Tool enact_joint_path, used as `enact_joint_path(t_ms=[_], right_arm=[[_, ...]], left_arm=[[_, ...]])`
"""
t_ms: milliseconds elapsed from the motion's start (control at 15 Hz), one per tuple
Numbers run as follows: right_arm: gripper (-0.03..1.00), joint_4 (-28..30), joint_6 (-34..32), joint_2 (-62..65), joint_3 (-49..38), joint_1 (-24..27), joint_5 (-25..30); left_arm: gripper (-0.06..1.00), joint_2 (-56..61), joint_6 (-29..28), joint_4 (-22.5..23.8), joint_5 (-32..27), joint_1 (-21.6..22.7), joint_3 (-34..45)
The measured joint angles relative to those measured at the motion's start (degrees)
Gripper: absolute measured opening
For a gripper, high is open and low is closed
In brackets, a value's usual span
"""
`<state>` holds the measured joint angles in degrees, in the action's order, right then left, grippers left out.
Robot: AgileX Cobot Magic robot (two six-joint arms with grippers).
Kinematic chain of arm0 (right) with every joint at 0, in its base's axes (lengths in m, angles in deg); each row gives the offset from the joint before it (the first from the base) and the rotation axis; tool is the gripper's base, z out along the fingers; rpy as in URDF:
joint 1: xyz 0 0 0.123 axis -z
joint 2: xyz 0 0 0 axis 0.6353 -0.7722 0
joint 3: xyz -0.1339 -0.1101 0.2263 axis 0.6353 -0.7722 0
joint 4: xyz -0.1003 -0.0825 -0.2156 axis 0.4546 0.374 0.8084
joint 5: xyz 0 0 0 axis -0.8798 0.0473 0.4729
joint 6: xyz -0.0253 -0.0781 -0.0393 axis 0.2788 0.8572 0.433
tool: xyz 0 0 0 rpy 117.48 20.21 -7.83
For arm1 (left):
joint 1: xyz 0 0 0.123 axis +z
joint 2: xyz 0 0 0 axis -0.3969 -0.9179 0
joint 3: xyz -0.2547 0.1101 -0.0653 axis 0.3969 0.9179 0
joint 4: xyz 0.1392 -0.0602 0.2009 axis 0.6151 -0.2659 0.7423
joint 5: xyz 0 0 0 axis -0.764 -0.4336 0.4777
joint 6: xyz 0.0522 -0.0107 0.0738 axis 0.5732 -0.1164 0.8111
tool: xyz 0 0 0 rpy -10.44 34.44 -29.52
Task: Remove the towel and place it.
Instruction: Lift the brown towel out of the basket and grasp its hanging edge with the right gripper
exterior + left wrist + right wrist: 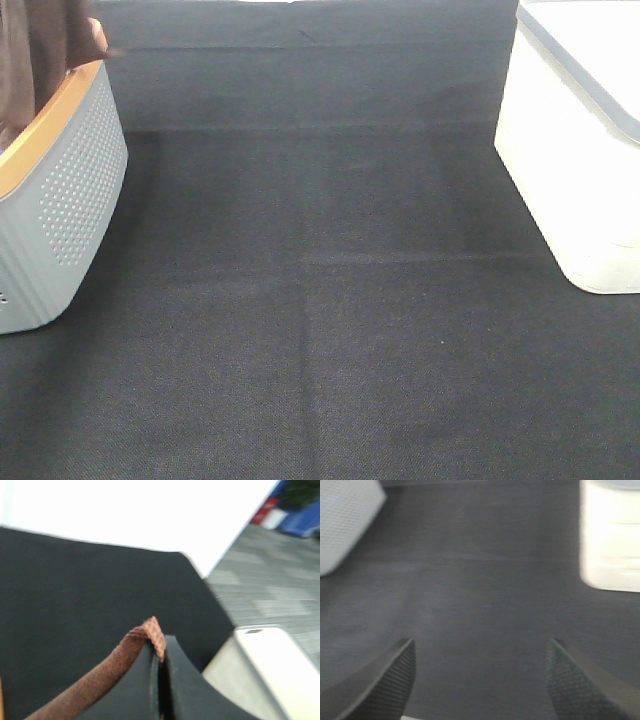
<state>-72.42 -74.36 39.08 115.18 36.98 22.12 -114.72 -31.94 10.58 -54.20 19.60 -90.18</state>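
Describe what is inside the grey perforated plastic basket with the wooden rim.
Reddish-brown cloth shows above the grey basket's wooden rim. Its floor and anything under the cloth are hidden by the wall and picture edge.

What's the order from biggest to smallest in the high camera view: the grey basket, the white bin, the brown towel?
Tied largest: white bin and grey basket, about alike, both cut off by the frame, so unranked.
Smallest: brown towel, only partly in view.

Basket point(75, 190) left, bin point(560, 190) right, towel point(35, 60) over basket
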Motion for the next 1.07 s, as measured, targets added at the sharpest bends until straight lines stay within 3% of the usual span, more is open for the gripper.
enact_joint_path(t_ms=[200,533,600,800,1067], right_arm=[[0.68,-9.85,6.13,-8.14,0.00,0.00,-4.58],[0.68,-31.46,27.33,-22.40,1.60,-1.78,-7.62],[0.68,-32.72,32.54,-26.81,4.30,-3.84,-9.17],[0.68,-32.43,36.50,-34.89,8.71,-5.90,-10.77],[0.68,-29.34,40.74,-48.99,18.68,-7.51,-14.21]], left_arm=[[0.00,0.00,3.15,-1.03,7.33,-8.08,0.00],[0.00,-1.38,4.24,-0.69,13.29,-16.04,0.00],[0.00,-2.92,4.70,-0.69,13.75,-17.53,0.00],[0.00,-5.50,4.93,-0.63,14.95,-20.05,0.00],[0.00,-8.71,6.99,-0.52,22.63,-27.44,0.00]])
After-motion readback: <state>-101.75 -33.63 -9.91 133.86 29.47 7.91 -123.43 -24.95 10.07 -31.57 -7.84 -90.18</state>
